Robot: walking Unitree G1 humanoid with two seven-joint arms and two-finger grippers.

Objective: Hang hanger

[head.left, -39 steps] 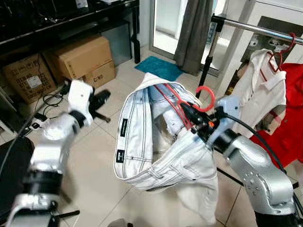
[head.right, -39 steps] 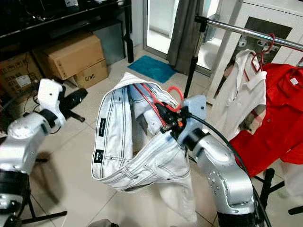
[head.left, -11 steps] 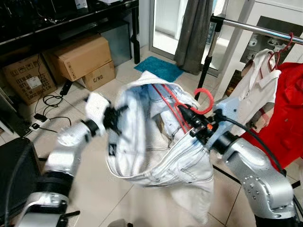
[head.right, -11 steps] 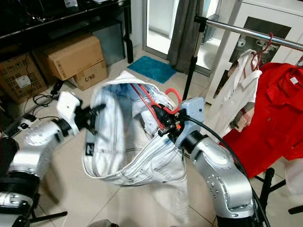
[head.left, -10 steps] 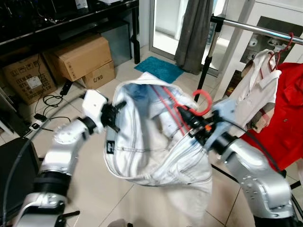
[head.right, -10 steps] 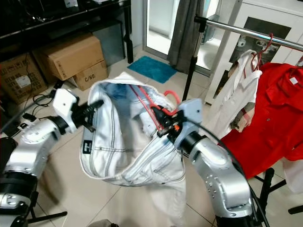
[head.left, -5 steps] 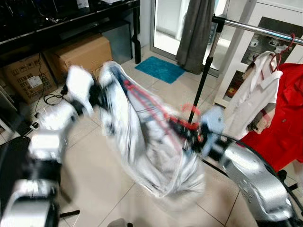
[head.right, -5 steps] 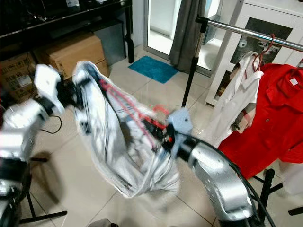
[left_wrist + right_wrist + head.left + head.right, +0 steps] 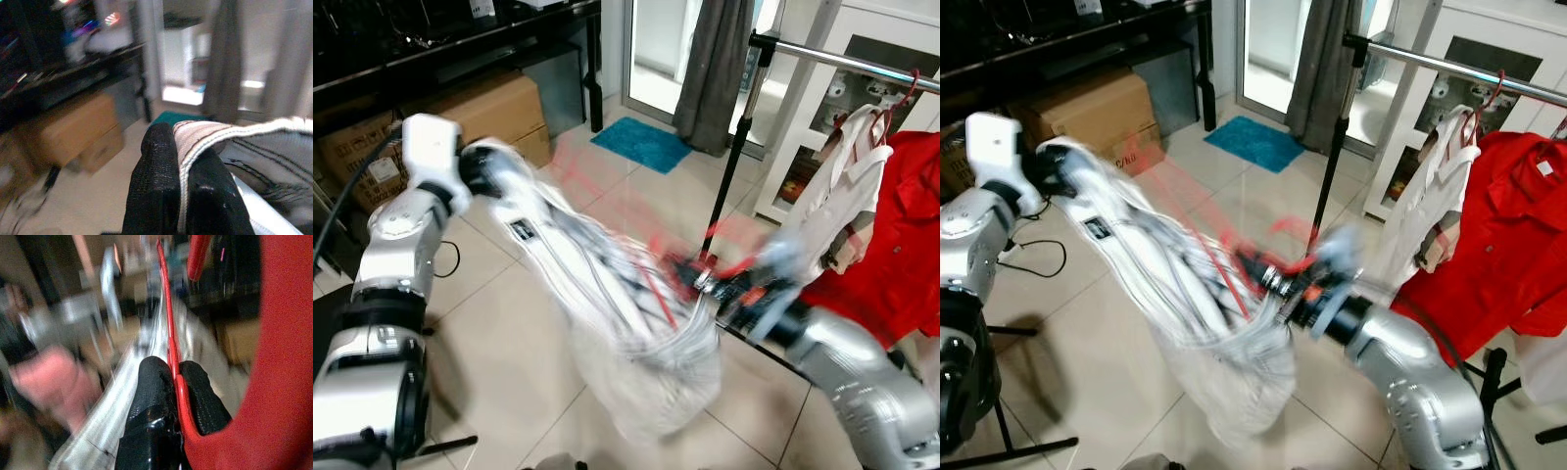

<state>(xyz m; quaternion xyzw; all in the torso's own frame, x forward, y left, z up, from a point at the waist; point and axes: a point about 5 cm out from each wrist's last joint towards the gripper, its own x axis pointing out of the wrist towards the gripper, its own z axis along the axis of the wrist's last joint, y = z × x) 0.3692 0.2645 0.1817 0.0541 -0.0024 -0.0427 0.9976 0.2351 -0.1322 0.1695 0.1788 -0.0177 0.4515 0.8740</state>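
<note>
Not hung yet: left gripper (image 9: 178, 196) pinches the white clothes (image 9: 607, 294), right gripper (image 9: 175, 396) pinches the red hanger (image 9: 168, 333), far from the rail (image 9: 1449, 67).

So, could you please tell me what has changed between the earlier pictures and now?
The left gripper reached across, took hold of the white garment's edge and pulled it out to the robot's left, stretching it. The right gripper kept its fingers shut on the red hanger. The rail and its hung clothes stayed put.
</note>
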